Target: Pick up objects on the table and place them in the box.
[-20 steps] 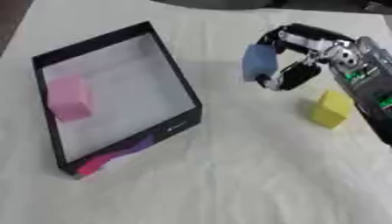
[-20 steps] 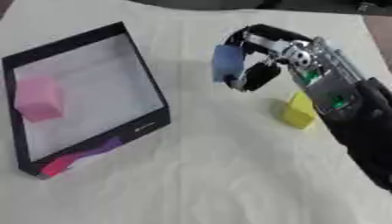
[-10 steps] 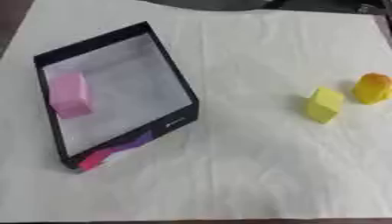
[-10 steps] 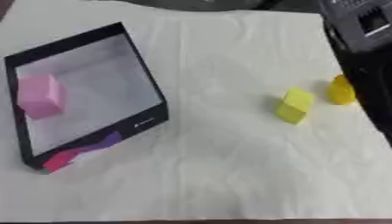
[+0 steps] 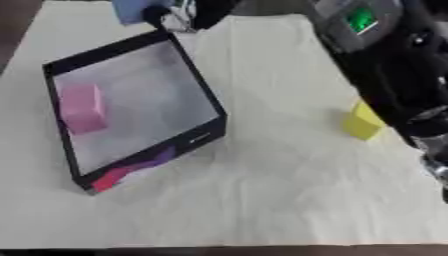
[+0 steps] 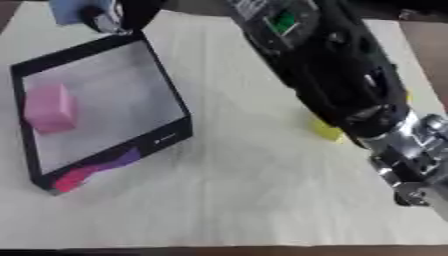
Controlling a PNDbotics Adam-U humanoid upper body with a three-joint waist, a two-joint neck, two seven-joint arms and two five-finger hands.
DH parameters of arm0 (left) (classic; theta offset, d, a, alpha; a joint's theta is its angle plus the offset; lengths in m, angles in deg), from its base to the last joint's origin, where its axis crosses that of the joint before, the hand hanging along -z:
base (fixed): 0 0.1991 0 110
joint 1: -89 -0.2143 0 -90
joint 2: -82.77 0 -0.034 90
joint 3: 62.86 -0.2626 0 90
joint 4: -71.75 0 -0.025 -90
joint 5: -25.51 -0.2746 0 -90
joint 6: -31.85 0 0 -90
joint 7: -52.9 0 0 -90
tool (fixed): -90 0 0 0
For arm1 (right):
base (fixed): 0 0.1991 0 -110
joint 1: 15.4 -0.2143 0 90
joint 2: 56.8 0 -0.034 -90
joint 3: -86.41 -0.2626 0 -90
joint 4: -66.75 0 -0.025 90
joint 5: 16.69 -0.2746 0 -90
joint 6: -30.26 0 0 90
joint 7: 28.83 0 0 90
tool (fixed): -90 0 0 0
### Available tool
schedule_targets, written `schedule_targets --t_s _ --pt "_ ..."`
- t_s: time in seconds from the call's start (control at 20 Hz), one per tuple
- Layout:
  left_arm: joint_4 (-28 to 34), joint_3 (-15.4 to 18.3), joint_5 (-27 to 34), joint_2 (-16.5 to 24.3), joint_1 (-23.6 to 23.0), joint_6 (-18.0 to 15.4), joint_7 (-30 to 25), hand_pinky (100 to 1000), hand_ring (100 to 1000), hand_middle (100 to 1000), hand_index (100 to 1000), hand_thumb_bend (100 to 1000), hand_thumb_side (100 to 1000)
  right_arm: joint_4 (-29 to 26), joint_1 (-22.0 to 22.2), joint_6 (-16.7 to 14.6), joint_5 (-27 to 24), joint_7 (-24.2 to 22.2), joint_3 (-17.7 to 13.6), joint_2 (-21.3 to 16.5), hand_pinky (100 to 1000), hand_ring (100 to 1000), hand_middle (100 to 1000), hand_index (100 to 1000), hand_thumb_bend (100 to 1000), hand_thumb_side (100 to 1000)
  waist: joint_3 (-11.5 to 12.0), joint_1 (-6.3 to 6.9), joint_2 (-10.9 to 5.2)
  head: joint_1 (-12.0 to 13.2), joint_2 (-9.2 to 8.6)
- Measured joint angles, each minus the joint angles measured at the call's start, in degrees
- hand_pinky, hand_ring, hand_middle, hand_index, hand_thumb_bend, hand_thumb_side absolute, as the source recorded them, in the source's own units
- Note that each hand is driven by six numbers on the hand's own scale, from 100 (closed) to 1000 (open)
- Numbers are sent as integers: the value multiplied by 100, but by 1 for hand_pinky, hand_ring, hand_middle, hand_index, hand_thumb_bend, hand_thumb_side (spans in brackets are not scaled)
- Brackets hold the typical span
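Blue block (image 6: pixel 68 10) sits pinched in your right hand (image 6: pixel 118 14) above the box's (image 5: pixel 199 85) far edge; no readable writing anywhere.

The table is covered by a cream cloth (image 5: pixel 262 190), matt and a bit wrinkly. The box (image 5: pixel 206 102) has a dull black rim and a smooth pale floor. Below the right hand (image 6: pixel 118 14), the pink block (image 5: pixel 82 108) looks soft and matt. The arm (image 6: pixel 332 75) is shiny black plastic with silver metal joints.
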Motion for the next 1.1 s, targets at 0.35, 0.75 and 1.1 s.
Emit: schedule_targets --t_s 0.35,0.75,1.1 --pt "162 -45 30 84 209 54 -104 705 679 758 814 346 469 1376 229 -686 1045 168 -9 798 787 634 510 644 213 100 136 0 19 -145 -5" --pt "165 -74 39 109 203 52 -141 703 676 756 813 341 474 1946 512 -998 1428 251 52 1031 807 699 590 720 334 129 141 0 39 -165 -8" --pt "165 -76 50 109 183 81 -137 703 674 755 812 338 477 1987 536 -1257 1603 381 65 1037 893 865 795 896 539 485 122 0 43 -156 -8"
